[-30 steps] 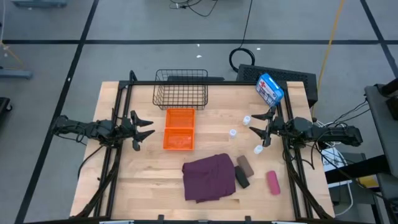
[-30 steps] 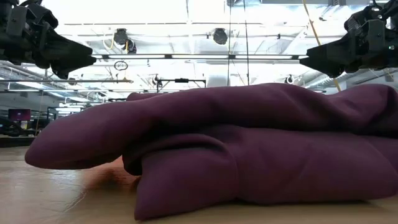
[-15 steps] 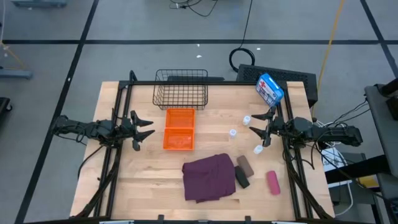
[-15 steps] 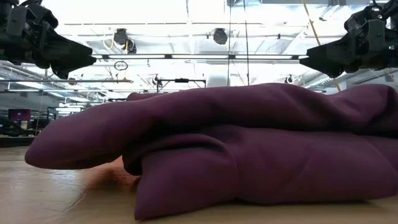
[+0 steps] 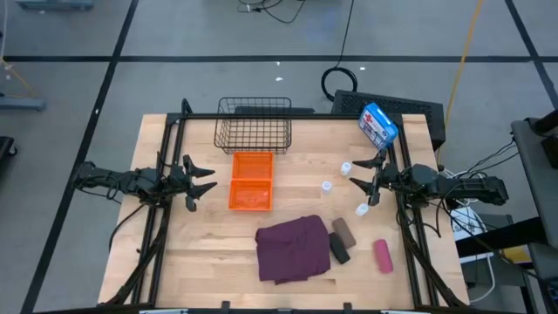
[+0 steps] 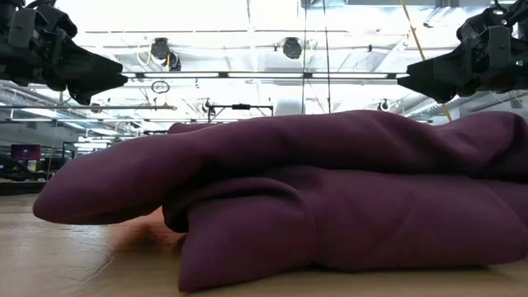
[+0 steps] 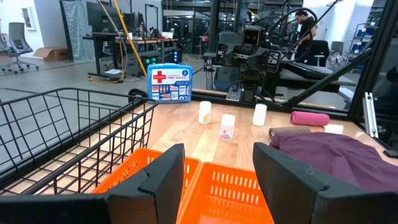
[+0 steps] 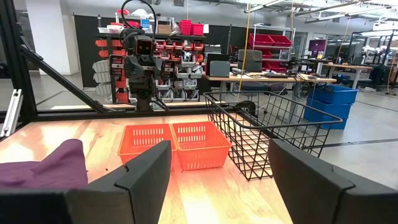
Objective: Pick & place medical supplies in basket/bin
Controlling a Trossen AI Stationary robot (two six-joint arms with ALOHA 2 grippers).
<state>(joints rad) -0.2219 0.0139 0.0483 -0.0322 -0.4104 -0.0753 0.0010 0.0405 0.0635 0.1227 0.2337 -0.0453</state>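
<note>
Three white vials [image 5: 346, 167] [image 5: 327, 186] [image 5: 362, 209] stand near the table's right side, in front of my right gripper [image 5: 361, 180], which is open and hovers above the table. The purple-maroon cloth [image 5: 293, 248] lies bunched near the near edge and fills the low view as the cloth [image 6: 313, 198]. A brown roll [image 5: 343, 231] and a black roll [image 5: 338, 250] lie beside it, a pink roll [image 5: 383, 255] farther right. The black wire basket [image 5: 254, 126] stands at the far edge, the orange bin [image 5: 252, 180] just in front of it. My left gripper [image 5: 206, 180] is open, left of the bin.
A blue-and-white first-aid box [image 5: 377, 124] sits at the far right corner. Bare wood lies between the bin and the vials and along the near left part of the table. In the left wrist view a person [image 7: 306, 31] stands in the room beyond the table.
</note>
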